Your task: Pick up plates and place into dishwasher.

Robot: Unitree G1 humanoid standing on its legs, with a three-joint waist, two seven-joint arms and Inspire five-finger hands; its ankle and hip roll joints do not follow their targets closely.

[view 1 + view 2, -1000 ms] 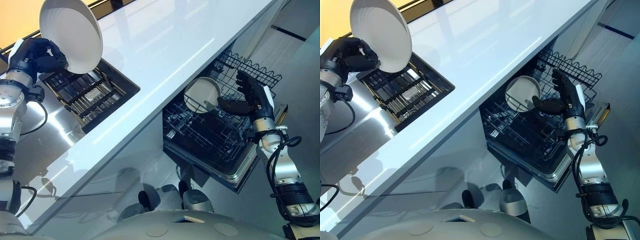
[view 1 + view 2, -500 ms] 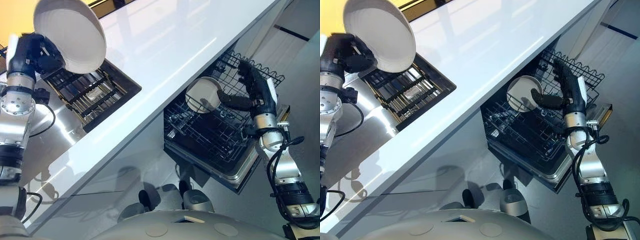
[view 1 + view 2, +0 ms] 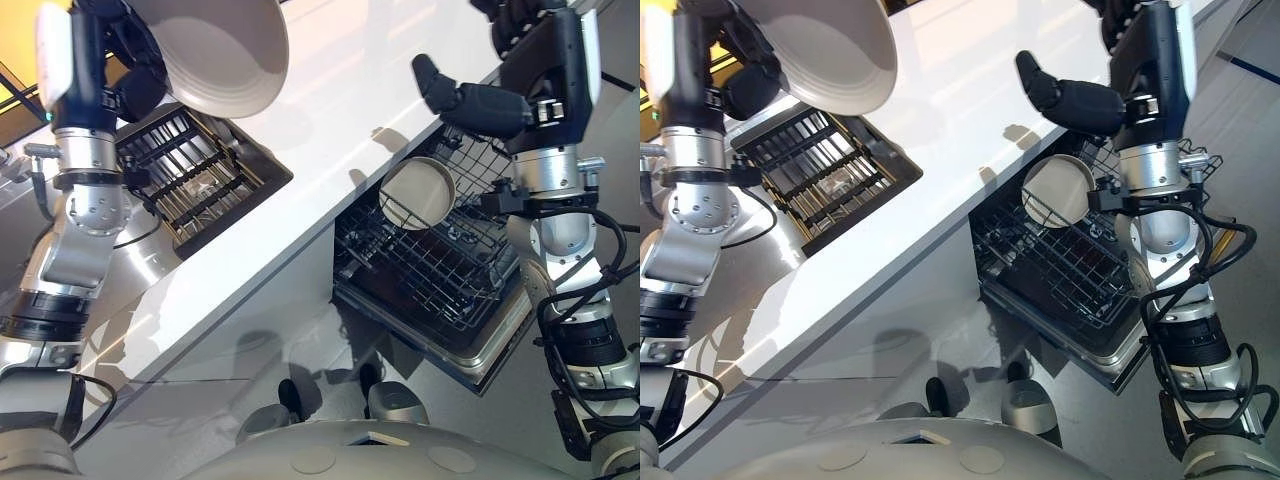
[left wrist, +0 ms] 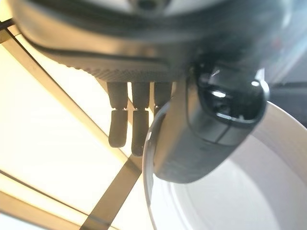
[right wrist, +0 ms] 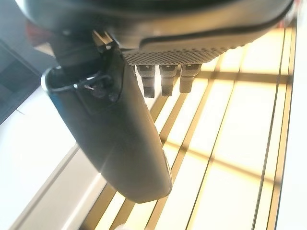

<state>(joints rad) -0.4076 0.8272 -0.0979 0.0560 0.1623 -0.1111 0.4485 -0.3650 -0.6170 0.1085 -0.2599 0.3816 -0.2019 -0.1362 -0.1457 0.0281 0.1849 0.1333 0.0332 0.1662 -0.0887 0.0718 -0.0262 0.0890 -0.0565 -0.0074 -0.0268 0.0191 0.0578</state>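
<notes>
Holding one plate aloft, another lying in the rack

The left hand (image 3: 130,80) is clamped on a white plate (image 3: 215,50), held high and tilted above a dark slatted tray (image 3: 190,175) that is sunk into the white surface (image 3: 330,90). In the left wrist view the thumb lies over the plate's rim on its inner face while the fingers (image 4: 136,129) reach behind it.

The right hand (image 3: 530,75) is up over the near edge of the surface, above the dishwasher. Its fingers (image 5: 165,79) are straight and apart from the thumb, which juts out sideways, and it holds nothing.

Below the surface's edge the wire dishwasher rack (image 3: 440,270) is pulled out. A second plate (image 3: 418,193) lies in it, near the rack's upper corner, just below the right hand's thumb and apart from it.
</notes>
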